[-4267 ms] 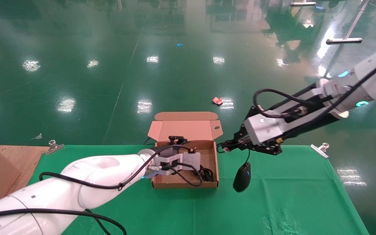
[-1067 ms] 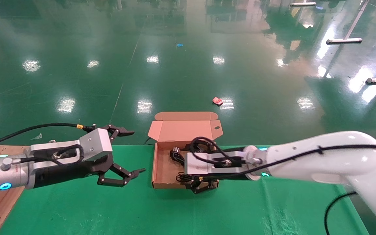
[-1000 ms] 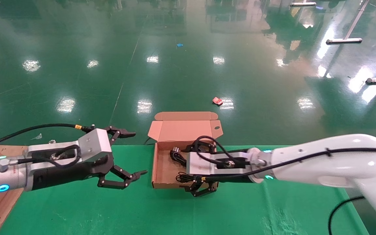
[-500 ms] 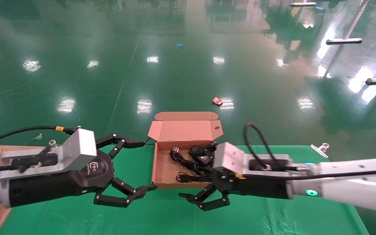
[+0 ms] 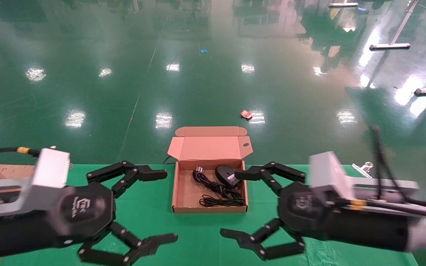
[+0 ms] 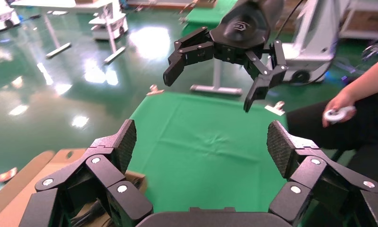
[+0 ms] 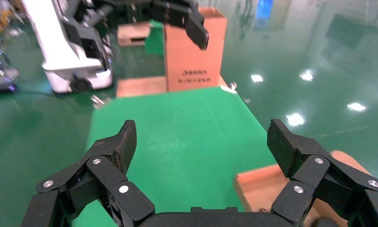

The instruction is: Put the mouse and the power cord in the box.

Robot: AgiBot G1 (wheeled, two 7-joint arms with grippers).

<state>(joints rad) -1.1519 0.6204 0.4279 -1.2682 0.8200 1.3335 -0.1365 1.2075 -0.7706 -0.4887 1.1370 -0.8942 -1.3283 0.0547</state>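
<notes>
Lying in box: mouse, power cord; left end effector, right end effector flank it, spread, empty.

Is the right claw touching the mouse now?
Apart. The head view shows the right claw open and empty, outside the box, while the mouse lies inside beside the power cord.

From my station the light is bright and overhead, and the glossy floor beyond the box throws white glare patches. Both arms nearest the head camera smear with motion blur; the box stays sharp.
</notes>
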